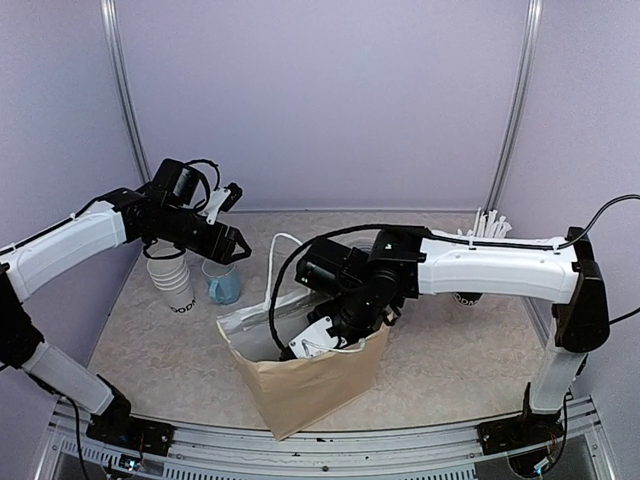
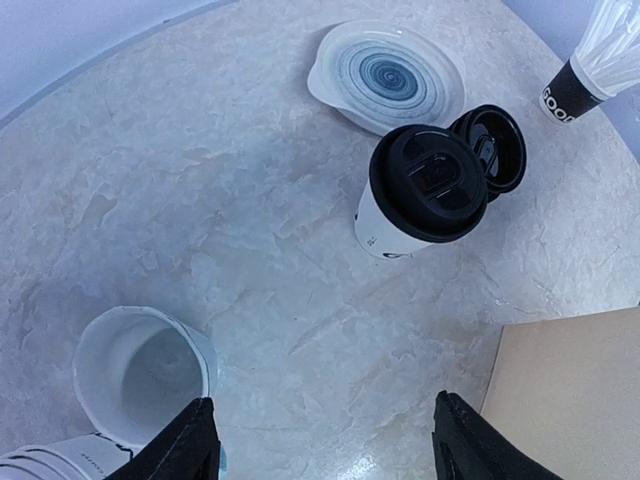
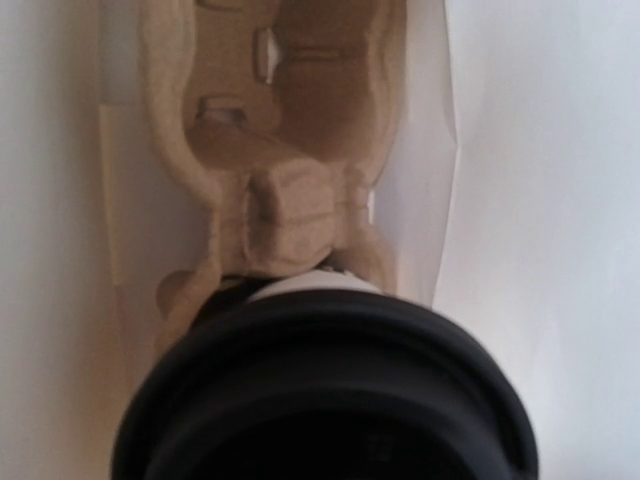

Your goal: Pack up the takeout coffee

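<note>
1. Coffee (image 2: 425, 185): white paper cup with its black lid on and dark lettering near the base. We find it upright on the tabletop (image 2: 200, 200), outside the bag (image 1: 310, 385), near the plate (image 2: 390, 75) and well apart from the left tool (image 2: 325, 425). In the top view the right arm (image 1: 490, 265) hides it.

2. Lidded cup (image 3: 320, 400): a 2nd black lid with a white rim just showing past it. It is inside the bag, blurred, and fills the near part of the right wrist view.

3. Carrier (image 3: 275, 150): brown moulded pulp, deeper in the bag beyond the lidded cup.

4. Loose lid (image 2: 497, 148): black, just beside the coffee.

5. Left tool: hangs above the left of the tabletop with its jaws wide apart and nothing between them.

6. Right tool (image 1: 320, 338): sits in the bag's mouth. We see its fingers clearly in no view, so we cannot tell how wide it stands or whether it grips the lidded cup.

7. Bag: brown paper with a white lining, standing open at near centre.

8. Plate: white with a blue spiral.

9. Mug (image 2: 140, 370): light blue, on the left, just right of the stack (image 1: 175, 282) of white cups.

10. Black cup (image 2: 585, 65): far right, holding a white bundle.
</note>
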`<action>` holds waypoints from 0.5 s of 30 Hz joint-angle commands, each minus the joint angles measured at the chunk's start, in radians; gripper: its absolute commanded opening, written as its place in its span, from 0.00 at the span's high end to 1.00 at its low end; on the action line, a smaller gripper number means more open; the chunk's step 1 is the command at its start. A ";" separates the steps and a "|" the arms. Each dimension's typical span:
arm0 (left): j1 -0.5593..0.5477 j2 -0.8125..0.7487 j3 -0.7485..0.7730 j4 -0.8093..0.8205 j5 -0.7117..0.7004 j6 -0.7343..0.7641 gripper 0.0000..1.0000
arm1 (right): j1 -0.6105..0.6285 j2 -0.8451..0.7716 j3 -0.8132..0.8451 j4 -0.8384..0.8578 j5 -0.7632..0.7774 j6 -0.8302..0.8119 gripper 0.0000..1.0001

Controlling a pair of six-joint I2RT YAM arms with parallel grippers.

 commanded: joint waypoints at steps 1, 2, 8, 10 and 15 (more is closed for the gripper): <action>0.005 -0.056 0.048 -0.056 -0.007 -0.009 0.28 | -0.019 0.061 -0.042 -0.091 -0.093 0.014 0.48; 0.005 -0.063 0.050 -0.062 0.004 -0.009 0.28 | -0.021 0.060 -0.032 -0.097 -0.103 0.015 0.46; -0.026 -0.158 0.087 -0.088 0.110 0.001 0.27 | -0.021 0.054 0.022 -0.137 -0.141 0.032 0.37; -0.076 -0.192 0.092 -0.107 0.143 0.043 0.26 | -0.021 0.048 0.043 -0.148 -0.144 0.036 0.34; -0.232 -0.284 0.065 -0.107 0.139 0.045 0.22 | -0.021 0.037 0.078 -0.166 -0.155 0.041 0.28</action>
